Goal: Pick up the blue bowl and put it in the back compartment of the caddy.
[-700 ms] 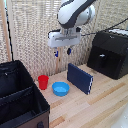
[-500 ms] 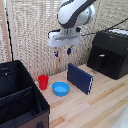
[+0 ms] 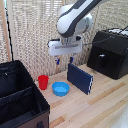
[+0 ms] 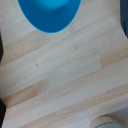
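Two fingers (image 3: 58,61) spread, gripper (image 3: 64,61) empty, above blue bowl (image 3: 60,89)

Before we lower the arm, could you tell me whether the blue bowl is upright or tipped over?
Upright: the blue bowl rests flat on the table, open side up.

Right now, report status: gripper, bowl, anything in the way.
Gripper open, empty, above the table. Blue bowl on the table, untouched. Red cup and dark book flank it. Caddy open.
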